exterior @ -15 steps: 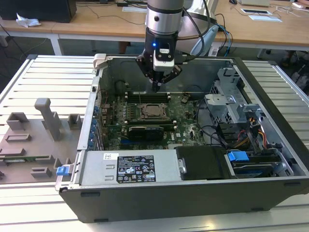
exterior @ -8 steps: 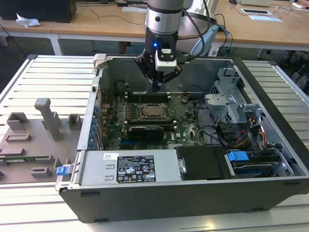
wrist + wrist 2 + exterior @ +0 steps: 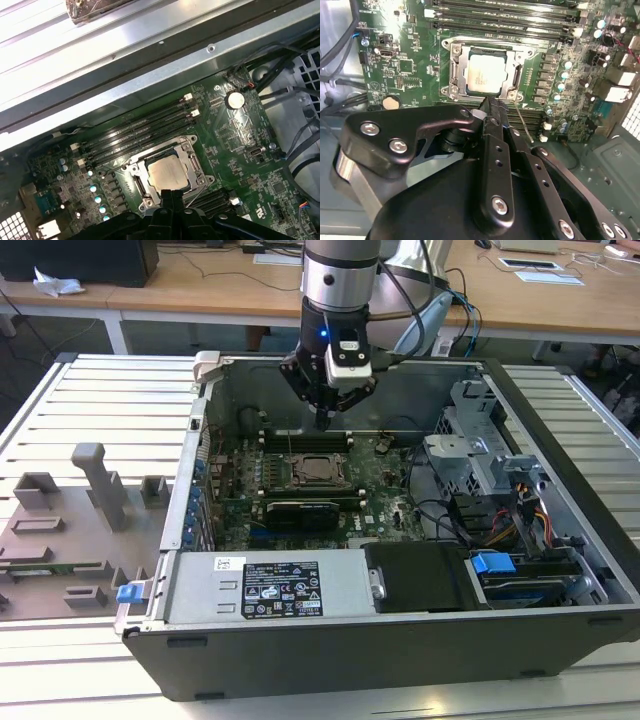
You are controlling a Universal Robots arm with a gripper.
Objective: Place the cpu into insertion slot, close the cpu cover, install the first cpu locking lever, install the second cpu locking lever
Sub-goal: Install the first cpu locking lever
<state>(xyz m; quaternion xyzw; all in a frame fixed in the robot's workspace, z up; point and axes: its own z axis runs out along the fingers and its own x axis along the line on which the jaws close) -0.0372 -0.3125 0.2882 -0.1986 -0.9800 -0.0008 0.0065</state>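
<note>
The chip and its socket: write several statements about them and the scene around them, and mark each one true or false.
1. The chip lies in the socket. True.
2. The hand grips the chip. False: the chip lies in the socket, apart from the hand's closed fingertips.
3. The long memory slots hold sticks. False: they look empty.
4. The computer case lies on its side with the top panel off. True.
5. In the exterior view the hand hangs over the green board. True.
</note>
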